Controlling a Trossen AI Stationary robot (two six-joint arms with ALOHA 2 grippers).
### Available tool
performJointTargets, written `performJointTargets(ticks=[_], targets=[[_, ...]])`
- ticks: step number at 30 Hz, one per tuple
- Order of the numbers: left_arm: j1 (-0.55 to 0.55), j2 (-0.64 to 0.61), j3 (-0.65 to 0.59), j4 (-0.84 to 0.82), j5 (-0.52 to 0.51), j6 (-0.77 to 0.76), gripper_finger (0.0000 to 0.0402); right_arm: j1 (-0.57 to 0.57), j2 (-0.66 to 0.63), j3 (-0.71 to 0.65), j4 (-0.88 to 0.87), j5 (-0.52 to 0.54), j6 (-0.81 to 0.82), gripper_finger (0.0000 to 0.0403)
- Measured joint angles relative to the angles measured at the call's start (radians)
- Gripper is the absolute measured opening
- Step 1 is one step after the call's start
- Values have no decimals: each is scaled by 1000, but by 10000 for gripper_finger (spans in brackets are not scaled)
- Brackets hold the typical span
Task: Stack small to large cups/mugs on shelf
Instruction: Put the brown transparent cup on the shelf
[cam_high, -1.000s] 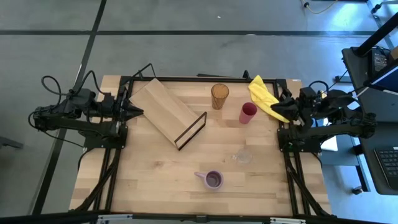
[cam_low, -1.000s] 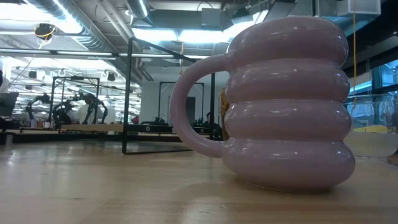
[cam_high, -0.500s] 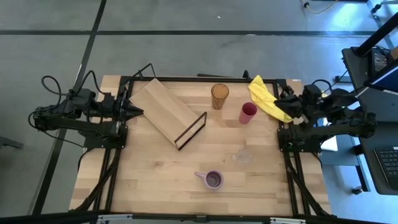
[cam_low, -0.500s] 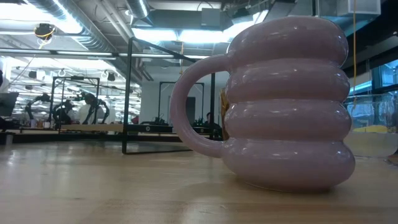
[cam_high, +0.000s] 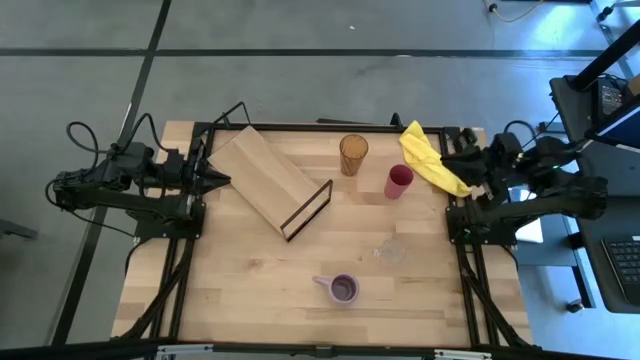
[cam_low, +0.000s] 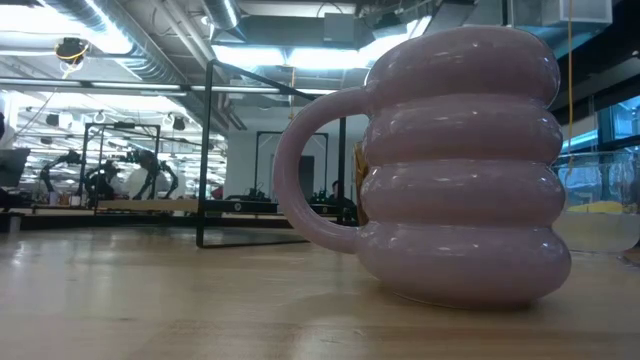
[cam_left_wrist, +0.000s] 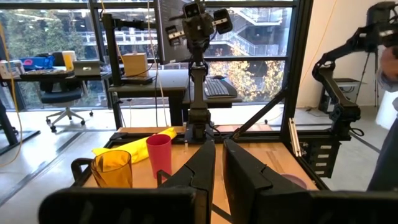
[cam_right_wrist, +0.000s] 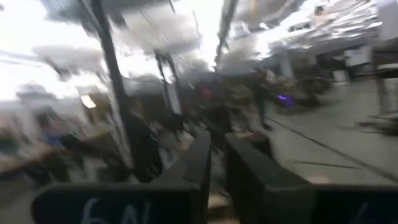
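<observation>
The amber tumbler (cam_high: 353, 154) and the red cup (cam_high: 399, 182) stand upright at the far middle of the table. The small clear glass (cam_high: 392, 250) stands right of centre, and the purple mug (cam_high: 343, 289) stands near the front; the mug fills the low view (cam_low: 460, 160). The shelf board (cam_high: 262, 176) lies flat at the far left, its black wire frame (cam_high: 308, 210) upright at its near end. My left gripper (cam_high: 226, 182) is shut and empty at the board's left edge. My right gripper (cam_high: 443, 157) is slightly open and empty at the far right, beside a yellow cloth (cam_high: 428, 157).
The yellow cloth lies at the far right, between the red cup and my right gripper. Black frame rails run along the table's left, right and far edges. Bare tabletop (cam_high: 250, 280) lies at the near left. A person's sleeve (cam_left_wrist: 388, 62) shows beyond the table in the left wrist view.
My right gripper has swung toward the table's far edge and turned, staying beside the yellow cloth; its wrist view is blurred by motion. The cups, the mug and the shelf have stayed where they were.
</observation>
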Motion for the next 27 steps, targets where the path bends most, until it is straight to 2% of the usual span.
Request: performJointTargets(ticks=[4, 7, 11, 16, 21, 25, 27], targets=[[0, 0, 0, 0, 0, 0, 28, 0, 57, 220, -367, 174, -171, 61], [0, 0, 0, 0, 0, 0, 28, 0, 122, 382, -648, 341, -182, 74], [0, 0, 0, 0, 0, 0, 27, 0, 184, 529, -932, 527, -29, 95], [0, 0, 0, 0, 0, 0, 28, 0, 244, 604, -1202, 696, 153, 119], [0, 0, 0, 0, 0, 0, 27, -4, 303, 610, -1222, 675, 204, 131], [0, 0, 0, 0, 0, 0, 28, -4, 380, 610, -1085, 544, 151, 132], [0, 0, 0, 0, 0, 0, 27, -3, 419, 610, -1012, 512, 103, 132]])
